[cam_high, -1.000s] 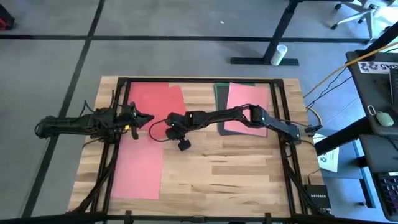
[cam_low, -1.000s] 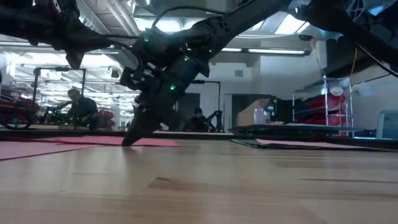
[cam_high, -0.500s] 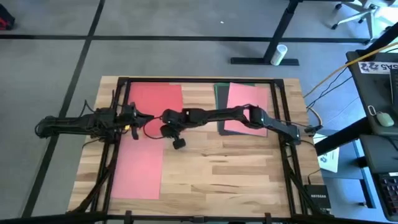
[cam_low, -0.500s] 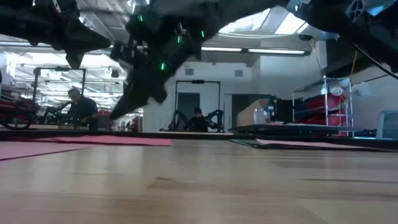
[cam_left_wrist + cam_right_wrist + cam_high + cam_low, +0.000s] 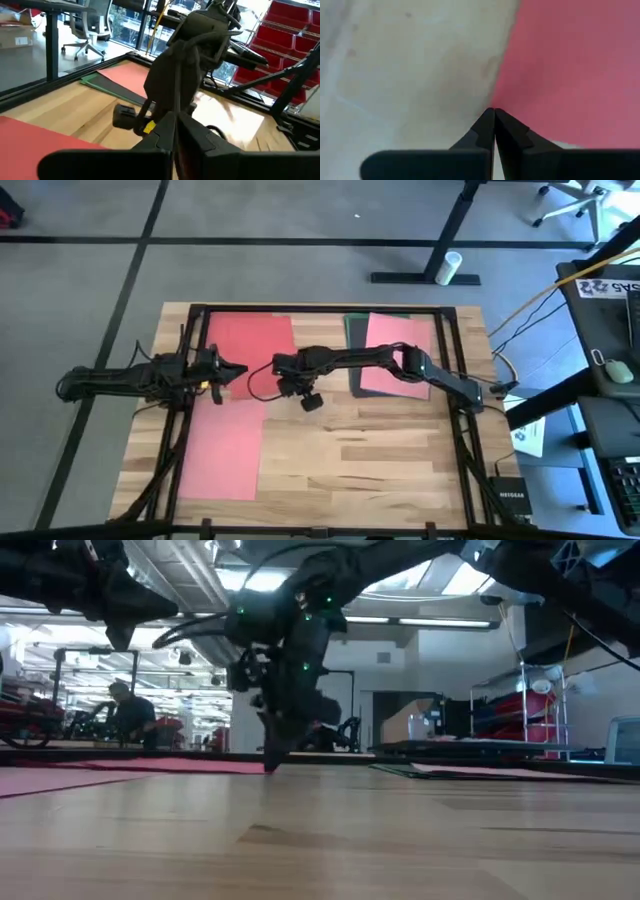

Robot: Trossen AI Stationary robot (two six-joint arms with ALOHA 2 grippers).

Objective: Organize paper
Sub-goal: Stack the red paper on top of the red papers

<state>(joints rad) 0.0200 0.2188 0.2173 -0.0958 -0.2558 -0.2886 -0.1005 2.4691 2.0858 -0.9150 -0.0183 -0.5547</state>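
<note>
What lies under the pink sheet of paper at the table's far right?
Under the pink sheet of paper, a black sheet, with a green one beneath it, sticks out along its left and far edges. The right arm crosses the pink sheet's near part, so anything beneath there, or further sheets, cannot be seen.

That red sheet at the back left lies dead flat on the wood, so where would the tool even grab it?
Probably at the near right corner of the red sheet, coming straight down. The sheet lies flat, so only an edge gives purchase. The right tool, shut, already points at that corner, beside bare table.
</note>
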